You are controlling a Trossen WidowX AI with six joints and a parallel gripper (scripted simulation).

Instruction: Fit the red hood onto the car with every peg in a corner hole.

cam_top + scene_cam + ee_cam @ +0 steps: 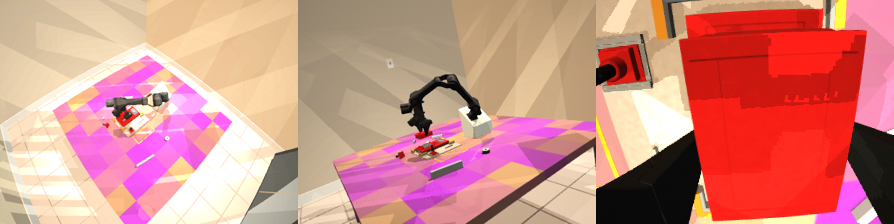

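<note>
The red hood is pinched flat-roof-up by the jaws, held just above the chassis for peg alignment.

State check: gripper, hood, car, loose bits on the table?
gripper: shut on the hood
hood: held in the air, not yet on the car
car: in its jig, engine showing, deck uncovered
grey bar: lying loose on the table
small ring: lying loose on the table
</note>
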